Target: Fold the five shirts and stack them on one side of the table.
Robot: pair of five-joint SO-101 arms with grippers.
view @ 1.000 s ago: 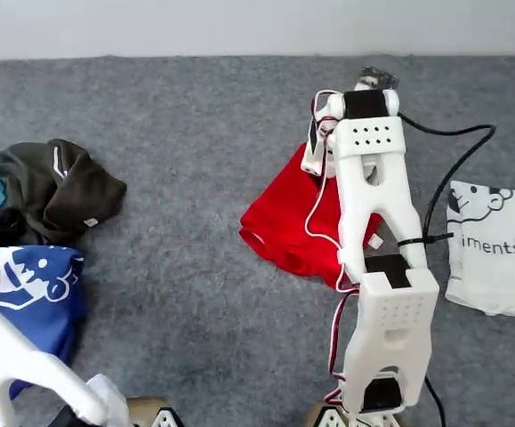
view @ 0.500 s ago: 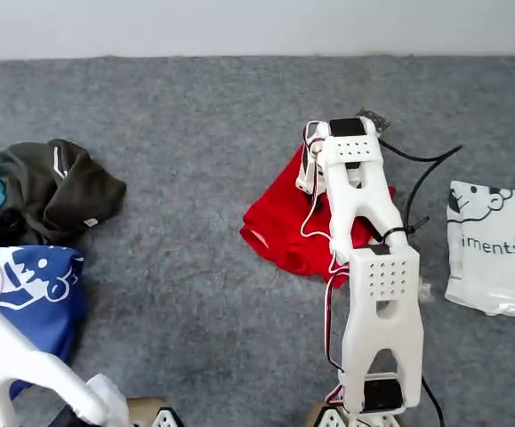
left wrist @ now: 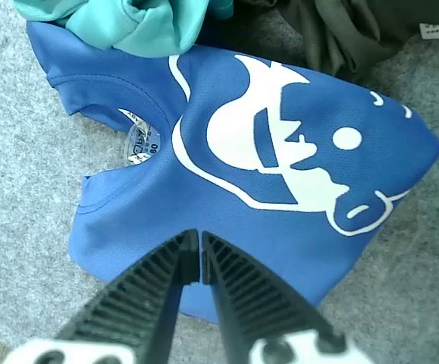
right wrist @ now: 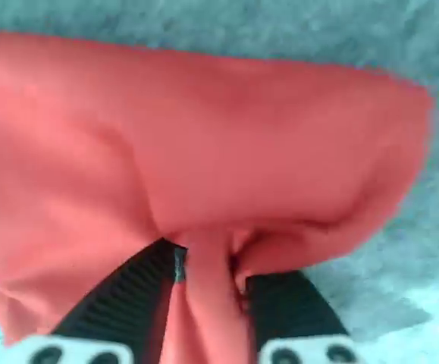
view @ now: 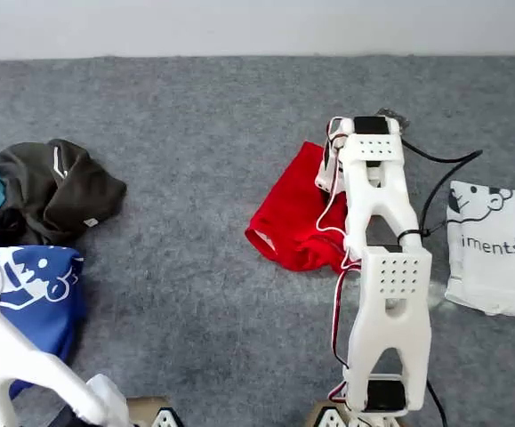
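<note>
A red shirt (view: pixel 293 222) lies bunched on the grey carpet (view: pixel 195 133) right of centre. My right arm (view: pixel 373 187) reaches over it. In the right wrist view my right gripper (right wrist: pixel 204 262) is shut on a pinched fold of the red shirt (right wrist: pixel 204 144). A blue shirt (view: pixel 35 285) with a white print lies flat at the left edge. My left gripper (left wrist: pixel 200 244) hangs shut just above the blue shirt (left wrist: pixel 280 189), holding nothing. A teal shirt (left wrist: pixel 151 23) and a dark olive shirt (view: pixel 57 187) lie crumpled behind it. A folded white shirt (view: pixel 497 249) rests at the right edge.
My left arm (view: pixel 8 356) rises from the near left corner. The right arm's black cable (view: pixel 444 178) loops over the carpet toward the white shirt. A pale wall (view: pixel 239 27) bounds the far side.
The right arm came down, closing on the red shirt and bunching it narrower. The left arm and the other shirts stayed put.
</note>
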